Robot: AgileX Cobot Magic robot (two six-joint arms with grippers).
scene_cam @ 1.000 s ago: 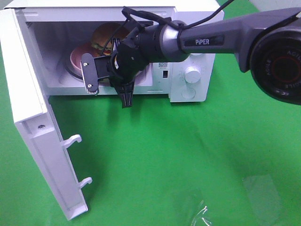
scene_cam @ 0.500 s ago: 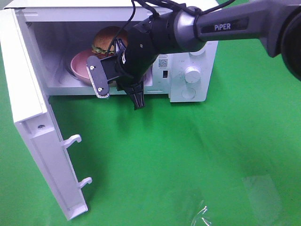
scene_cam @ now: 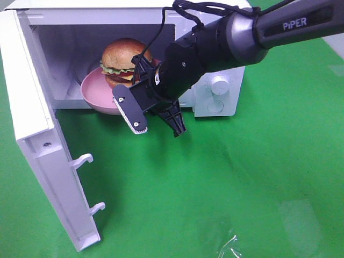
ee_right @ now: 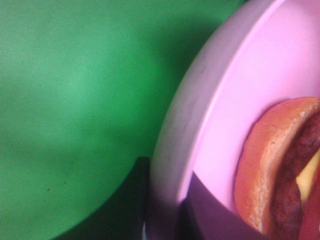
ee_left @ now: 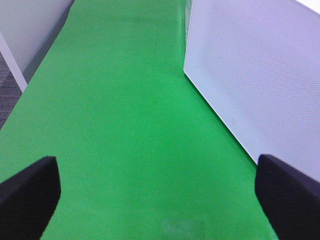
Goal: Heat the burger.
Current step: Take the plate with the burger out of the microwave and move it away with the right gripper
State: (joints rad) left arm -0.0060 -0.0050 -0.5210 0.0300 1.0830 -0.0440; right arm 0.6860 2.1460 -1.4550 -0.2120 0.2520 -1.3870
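The burger (scene_cam: 122,59), golden bun over green lettuce and a dark patty, sits on a pink plate (scene_cam: 95,95) at the mouth of the open microwave (scene_cam: 215,105); the plate's front rim hangs over the cavity floor's edge. My right gripper (scene_cam: 141,85) is shut on the plate's right rim. In the right wrist view the rim of the plate (ee_right: 240,85) runs between the two dark fingers (ee_right: 132,200), with the burger (ee_right: 280,165) close behind. My left gripper (ee_left: 160,200) is open over green cloth, holding nothing, beside the microwave's perforated side wall (ee_left: 260,75).
The microwave door (scene_cam: 37,145) stands swung wide open at the left, its two latch hooks (scene_cam: 86,160) pointing right. Green cloth covers the table. Clear plastic wrap (scene_cam: 298,220) lies near the front right. The microwave's knobs (scene_cam: 217,84) face forward behind my right arm.
My right gripper has drawn back out of the cavity, towards the front and right, bringing the plate and burger with it from deep inside to the opening. The left gripper stays as it was.
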